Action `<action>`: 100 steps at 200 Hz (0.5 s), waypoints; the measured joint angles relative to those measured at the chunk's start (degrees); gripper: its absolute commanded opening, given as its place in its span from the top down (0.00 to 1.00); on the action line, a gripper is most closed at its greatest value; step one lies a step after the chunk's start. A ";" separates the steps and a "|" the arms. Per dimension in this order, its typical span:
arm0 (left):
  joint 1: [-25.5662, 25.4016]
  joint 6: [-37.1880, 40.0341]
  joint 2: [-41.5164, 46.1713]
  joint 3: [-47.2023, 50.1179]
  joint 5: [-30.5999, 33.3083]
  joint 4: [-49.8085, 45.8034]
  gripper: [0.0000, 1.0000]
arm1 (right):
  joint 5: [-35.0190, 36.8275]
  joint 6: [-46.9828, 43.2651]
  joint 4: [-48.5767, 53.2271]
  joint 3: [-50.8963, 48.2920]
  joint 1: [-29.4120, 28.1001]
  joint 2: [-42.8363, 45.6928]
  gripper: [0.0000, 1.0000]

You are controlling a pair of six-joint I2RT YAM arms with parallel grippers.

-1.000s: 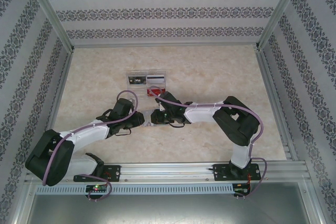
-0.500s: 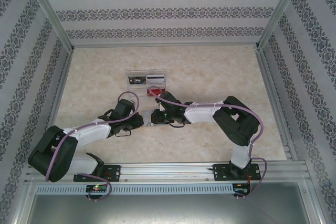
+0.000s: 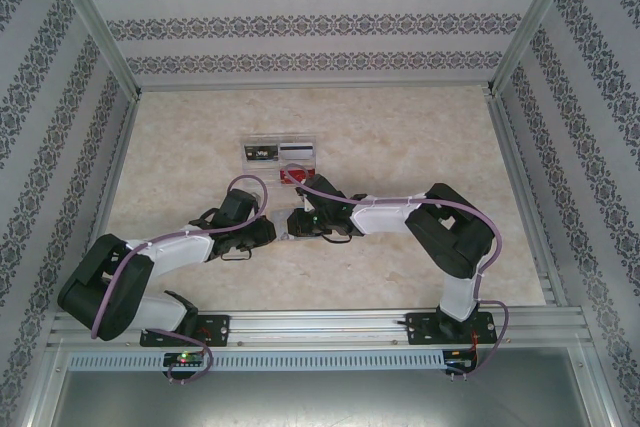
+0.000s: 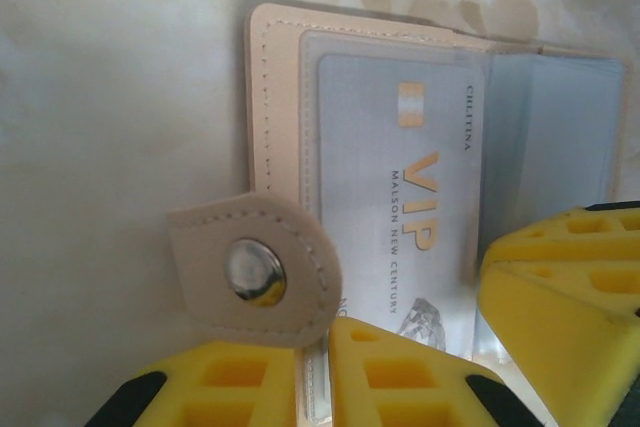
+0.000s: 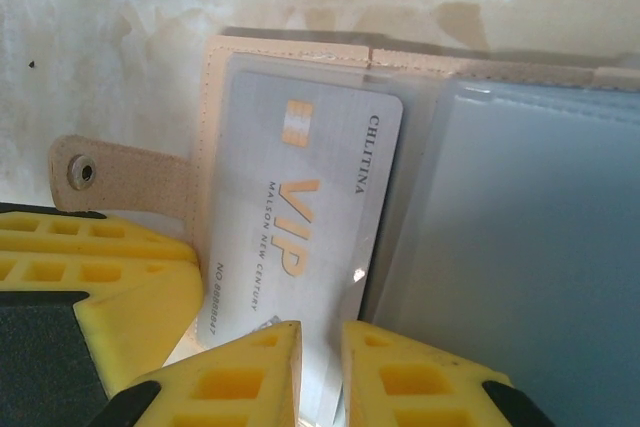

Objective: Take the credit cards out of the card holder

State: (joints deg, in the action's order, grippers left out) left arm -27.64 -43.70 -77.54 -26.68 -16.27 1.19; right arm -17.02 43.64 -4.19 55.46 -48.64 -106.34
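Two arms meet mid-table, just short of the clear tray (not our target). The card holder lies opened flat on the table between them, nearer the tray than the arm bases.

The credit cards: we see one pale grey VIP card fully seated in a clear sleeve. The blue-grey page beside it may carry more, unclear.

Left gripper: jaws pinched down to a slit on the holder's near edge, beside the snap tab.

Right gripper: jaws likewise clamped on the near edge of the sleeve. We cannot tell if they have the card itself or just plastic.

We judge this as the first step: holder pinned, no card out yet. Next move calls for the left to keep the holder down while the right gets purchase on the card alone and draws it straight out of the sleeve, low to the table, without dragging the holder along.
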 measured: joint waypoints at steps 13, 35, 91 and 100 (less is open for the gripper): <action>0.00 0.00 0.00 0.00 -0.04 0.00 0.84 | 0.00 0.00 0.02 0.00 0.00 0.00 0.80; 0.02 0.00 0.00 0.00 -0.02 -0.02 0.84 | 0.02 -0.02 0.02 0.00 0.00 0.00 0.80; 0.00 0.02 1.77 -0.09 -0.02 -0.39 0.84 | 2.67 -1.97 3.41 0.00 0.00 3.52 0.79; 0.00 0.02 1.90 -0.22 -0.02 -0.42 0.84 | 3.06 -2.19 3.72 0.00 0.02 4.31 0.79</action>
State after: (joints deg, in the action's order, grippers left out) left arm -27.64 -43.68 -75.64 -26.89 -16.29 0.78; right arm -13.96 41.45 -0.47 55.46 -48.62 -102.04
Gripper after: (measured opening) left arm 0.158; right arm 0.209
